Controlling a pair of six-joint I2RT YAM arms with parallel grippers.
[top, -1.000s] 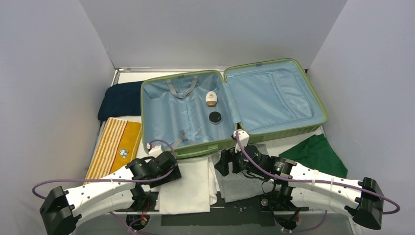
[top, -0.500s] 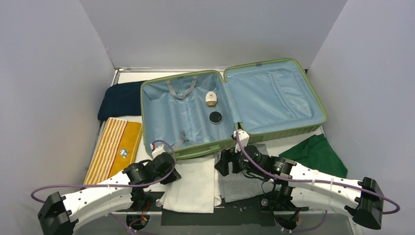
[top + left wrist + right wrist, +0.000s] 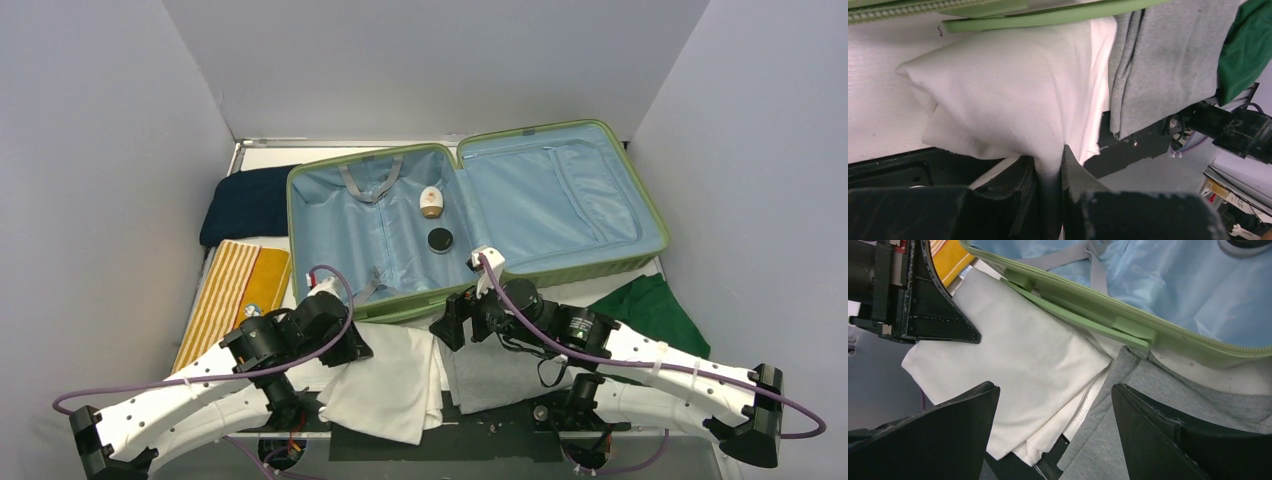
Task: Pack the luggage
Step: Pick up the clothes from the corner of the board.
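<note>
Two open halves of the luggage [image 3: 540, 200] lie toward the table's [image 3: 590, 288] far edge. At the near edge, the left gripper [image 3: 1048, 160] pinches the white cloth [image 3: 385, 380] tight, while the right gripper [image 3: 1054, 387] gapes wide, empty.

White cloth [image 3: 390, 385] now askew, left arm [image 3: 200, 385] more angled; right gripper [image 3: 445, 325] nearer the luggage [image 3: 330, 230].

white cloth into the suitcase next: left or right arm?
Left, probably. The left gripper is shut on the white cloth, which lies against the suitcase front edge. The right gripper is open above the cloth and holds nothing.
</note>
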